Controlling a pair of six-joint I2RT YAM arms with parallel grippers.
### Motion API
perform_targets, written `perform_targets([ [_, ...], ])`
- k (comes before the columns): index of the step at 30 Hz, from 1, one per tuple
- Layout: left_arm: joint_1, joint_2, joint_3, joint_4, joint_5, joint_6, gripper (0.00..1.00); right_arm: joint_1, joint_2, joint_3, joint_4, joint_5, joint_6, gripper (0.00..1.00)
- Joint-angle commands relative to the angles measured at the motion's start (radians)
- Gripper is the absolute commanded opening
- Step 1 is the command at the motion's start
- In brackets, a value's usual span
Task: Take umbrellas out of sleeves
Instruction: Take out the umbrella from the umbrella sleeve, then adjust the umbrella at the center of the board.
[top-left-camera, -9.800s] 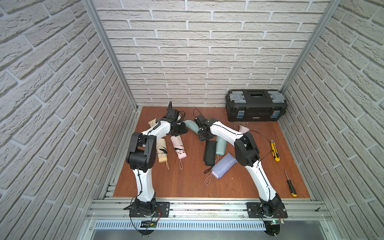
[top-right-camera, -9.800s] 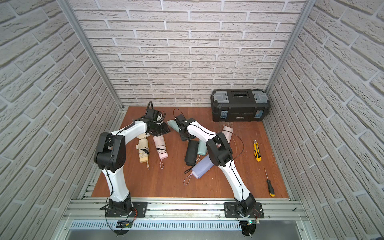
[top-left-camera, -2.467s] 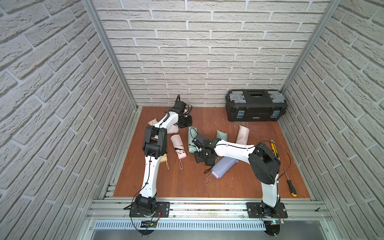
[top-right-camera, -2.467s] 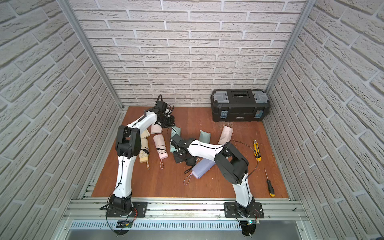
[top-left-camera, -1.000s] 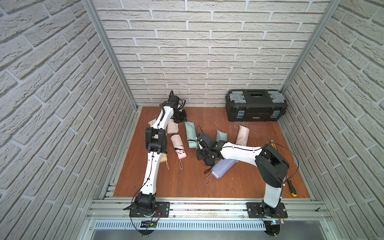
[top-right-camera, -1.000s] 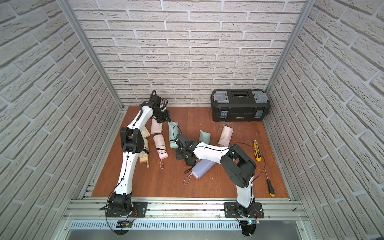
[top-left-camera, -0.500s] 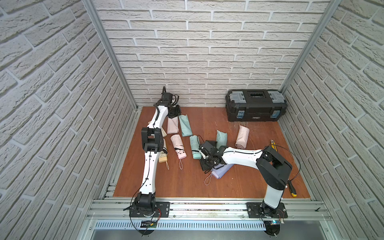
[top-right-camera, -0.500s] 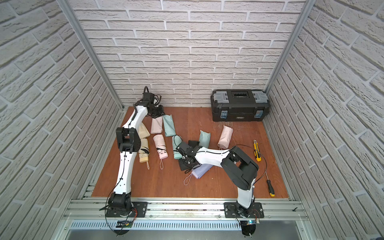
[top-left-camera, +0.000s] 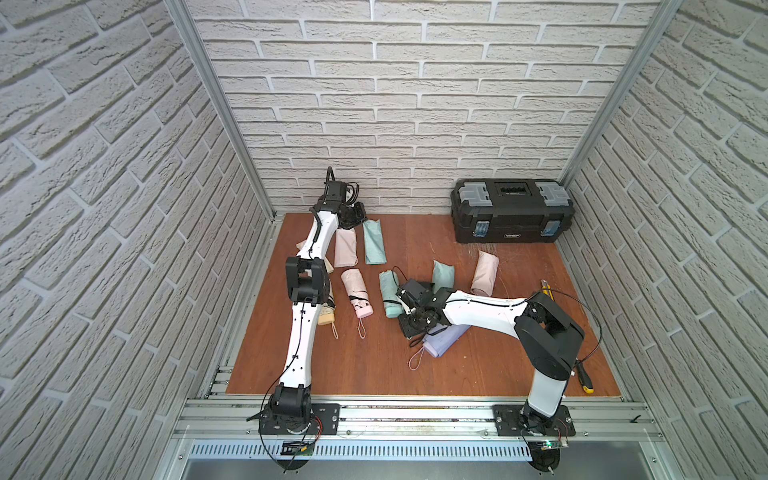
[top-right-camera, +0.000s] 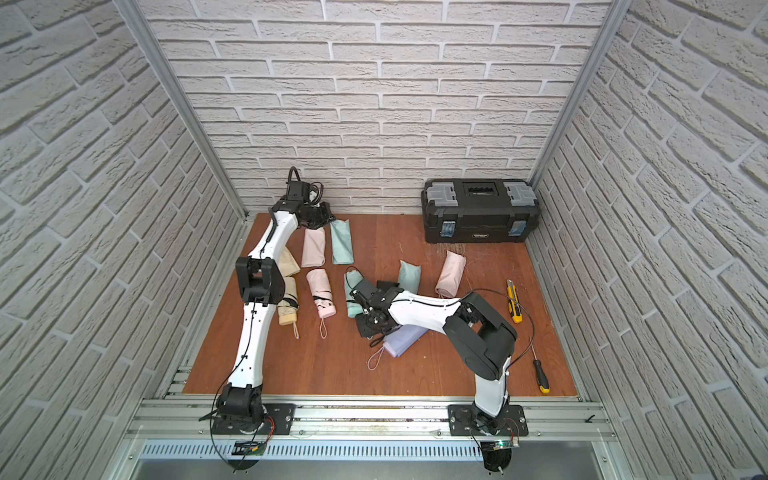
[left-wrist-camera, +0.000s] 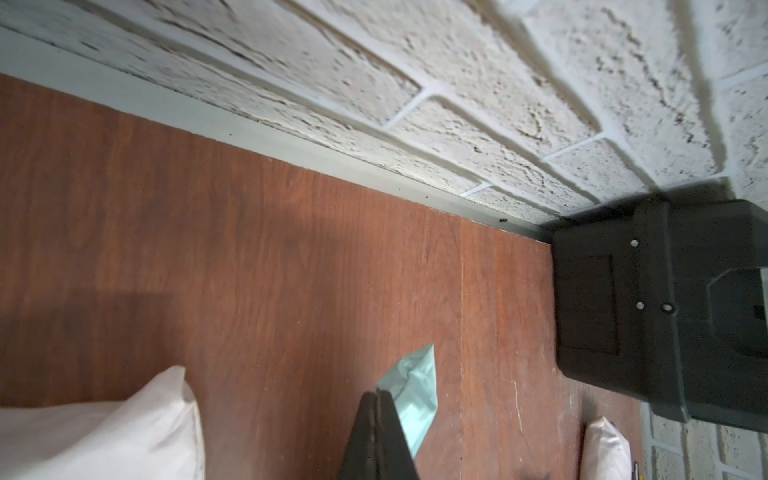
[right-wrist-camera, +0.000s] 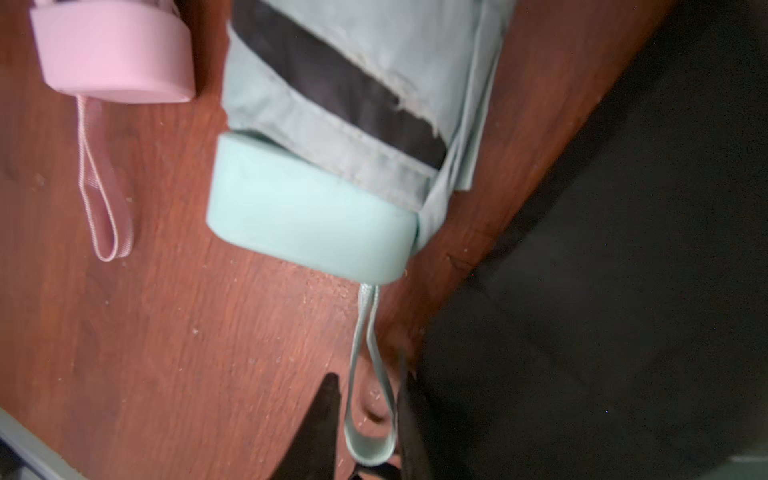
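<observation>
Right fingers (right-wrist-camera: 324, 415) have just let go and stand parted around the wrist loop (right-wrist-camera: 368, 299) of the mint umbrella (right-wrist-camera: 332, 124), which lies bare mid-desk (top-left-camera: 374, 365). Left fingers (left-wrist-camera: 374, 436) stay clenched on the mint sleeve (left-wrist-camera: 411, 386) near the back-left corner. Judgement: this pair is separated.

Top views: one stereo pair, high over the front rail, angled down toward the back wall, far off. Both hold the whole table (top-left-camera: 374, 361) and the toolbox (top-right-camera: 480, 212).
Left wrist: low and close over the table by the back wall, facing the toolbox end.
Right wrist: very close, looking down on the mint umbrella (right-wrist-camera: 309, 226).
Shared: toolbox in the top and left wrist views, mint umbrella in the top and right wrist views.
</observation>
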Motion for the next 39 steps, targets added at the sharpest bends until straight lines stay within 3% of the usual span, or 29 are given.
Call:
perform_targets([
  [1,-0.002,0.033,0.025,0.047,0.029,-0.026,0.0,0.003,-0.055,0.03,-0.025,0.028,-0.006,0.33],
  [2,-0.002,0.035,0.026,0.049,0.033,-0.028,0.0,0.004,-0.061,0.036,-0.029,0.032,-0.009,0.38],
  [6,-0.002,0.039,0.025,0.053,0.05,-0.026,0.0,0.002,-0.085,0.066,-0.052,0.056,-0.021,0.39],
  [10,-0.002,0.03,0.02,0.061,0.069,-0.024,0.43,-0.008,-0.099,0.087,-0.062,0.07,-0.031,0.49],
  [13,-0.004,0.004,0.012,0.069,0.077,-0.034,0.6,-0.022,-0.089,0.107,-0.068,0.063,-0.042,0.61],
  [18,-0.001,-0.073,-0.003,0.016,0.046,-0.01,0.64,-0.062,-0.052,0.162,-0.064,0.02,-0.062,0.82],
  [21,0.003,-0.141,-0.045,-0.065,-0.026,0.03,0.64,-0.076,-0.001,0.237,-0.091,0.022,-0.086,0.84],
  [24,0.001,-0.271,-0.222,-0.053,-0.043,0.046,0.63,-0.085,0.061,0.311,-0.119,0.036,-0.096,0.83],
  [31,0.003,-0.746,-0.952,0.31,-0.086,-0.004,0.63,-0.101,0.209,0.445,-0.177,0.062,-0.086,0.8],
  [36,-0.028,-0.951,-1.281,0.483,-0.053,-0.081,0.63,-0.102,0.278,0.507,-0.193,0.037,-0.079,0.77],
  [39,-0.064,-1.036,-1.388,0.495,-0.042,-0.079,0.63,-0.1,0.309,0.543,-0.201,0.023,-0.074,0.71],
])
